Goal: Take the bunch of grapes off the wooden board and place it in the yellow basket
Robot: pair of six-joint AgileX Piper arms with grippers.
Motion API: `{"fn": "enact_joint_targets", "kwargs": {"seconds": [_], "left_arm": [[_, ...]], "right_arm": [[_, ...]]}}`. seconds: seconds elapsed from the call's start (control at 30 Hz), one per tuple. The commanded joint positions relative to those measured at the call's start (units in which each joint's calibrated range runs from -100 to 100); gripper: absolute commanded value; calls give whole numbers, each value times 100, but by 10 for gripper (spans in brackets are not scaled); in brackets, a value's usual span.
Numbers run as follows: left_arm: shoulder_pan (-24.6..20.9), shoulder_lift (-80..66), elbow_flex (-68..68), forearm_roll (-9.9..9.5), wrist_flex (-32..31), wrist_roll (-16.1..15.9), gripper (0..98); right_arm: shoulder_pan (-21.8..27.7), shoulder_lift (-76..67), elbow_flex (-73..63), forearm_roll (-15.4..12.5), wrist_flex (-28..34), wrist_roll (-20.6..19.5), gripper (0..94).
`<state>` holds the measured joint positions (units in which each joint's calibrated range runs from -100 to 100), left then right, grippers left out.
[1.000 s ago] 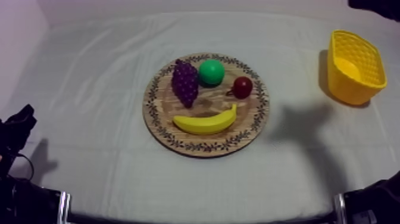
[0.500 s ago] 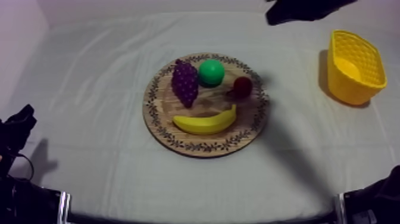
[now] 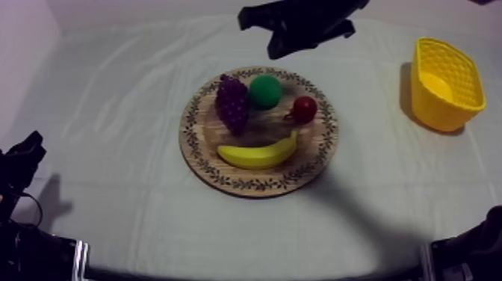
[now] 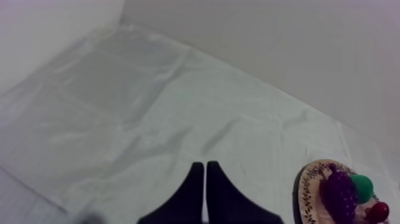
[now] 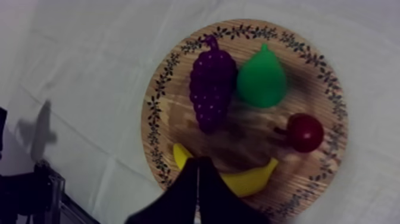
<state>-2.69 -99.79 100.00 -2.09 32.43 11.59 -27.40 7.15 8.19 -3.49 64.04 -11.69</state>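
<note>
1. Top view, and here's the layout. The bunch of grapes (image 3: 232,103) lies on the far-left part of the wooden board (image 3: 196,149), just beside the green pear (image 3: 265,90). The small red fruit (image 3: 304,109) sits to the right and the banana (image 3: 258,155) runs along the near side. The yellow basket (image 3: 441,101) stands well apart at the far right of the tabletop (image 3: 112,97), with no grapes in it. The right arm (image 3: 299,22) hangs beyond the board's far rim, though that dark shape is hard to read from up here. The left arm (image 3: 22,161) sits low at the near left.
2. Left wrist view: the left end effector (image 4: 205,190) is pinched into a narrow wedge over bare cloth, holding nothing. The board lies off to its right.
3. Right wrist view: the right end effector (image 5: 198,184) is closed up too, and empty. It hovers beyond the far rim of the board, with the grapes nearby. My read is that nothing is done yet. Opening, descending, gripping, lifting and carrying right to the basket all lie ahead.
</note>
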Motion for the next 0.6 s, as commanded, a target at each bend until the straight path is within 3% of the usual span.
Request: {"fn": "enact_joint_targets", "kwargs": {"seconds": [0.0,0.17,0.3,0.43,0.57], "left_arm": [[-3,5,0,1,-1,1,1],[-3,5,0,1,-1,1,1],[-3,5,0,1,-1,1,1],[-3,5,0,1,-1,1,1],[-3,5,0,1,-1,1,1]], "right_arm": [[-28,373,-163,45,29,-150,29],[-79,828,-364,107,-122,-333,132],[-96,991,-379,149,-365,-476,310],[-127,1185,-549,161,-375,-574,553],[-151,1508,-916,73,-211,-565,705]]}}
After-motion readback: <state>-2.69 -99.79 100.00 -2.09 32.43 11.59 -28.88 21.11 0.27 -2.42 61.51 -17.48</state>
